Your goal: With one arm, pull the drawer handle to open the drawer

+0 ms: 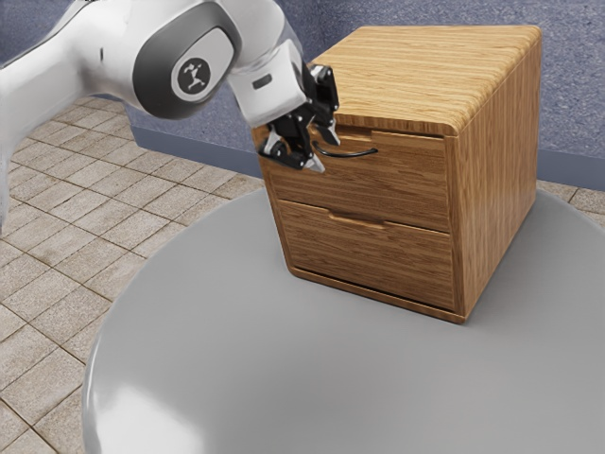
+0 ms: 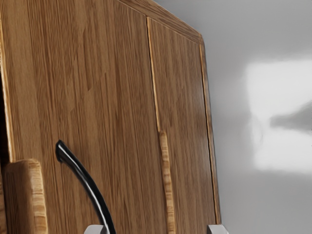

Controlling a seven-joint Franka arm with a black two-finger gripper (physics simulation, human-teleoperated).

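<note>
Room: beige tiled floor [image 1: 76,218] and a blue-grey wall [image 1: 567,76] with a darker strip along its base.
Table: round, grey and glossy [image 1: 284,378], filling the lower part of the exterior view.
Cabinet: a light wooden box [image 1: 425,66] standing upright on the far part of the table, with two drawer fronts stacked one above the other and facing the exterior view's left.
Top drawer: the upper front [image 1: 397,180]; a thin dark shadow line runs between it and the cabinet top, and I cannot tell whether it is pulled out at all.
Drawer handle: a thin, black, curved bar [image 1: 354,153] fixed to the top drawer's front, at about the middle of its width. In the wrist view it arcs across the wood grain [image 2: 84,178].
Lower drawer: a plain front [image 1: 378,251] with a small wooden pull [image 1: 357,222], closed flush with the cabinet.
Arm: white with grey joints, coming in from the exterior view's upper left.
Gripper: black [image 1: 295,154], angled down at the near end of the drawer handle.
Jaws: released and spread wide. In the wrist view two pale fingertips [image 2: 93,229] stand well apart, with the handle passing just beside one of them and only bare wood near the other.
</note>
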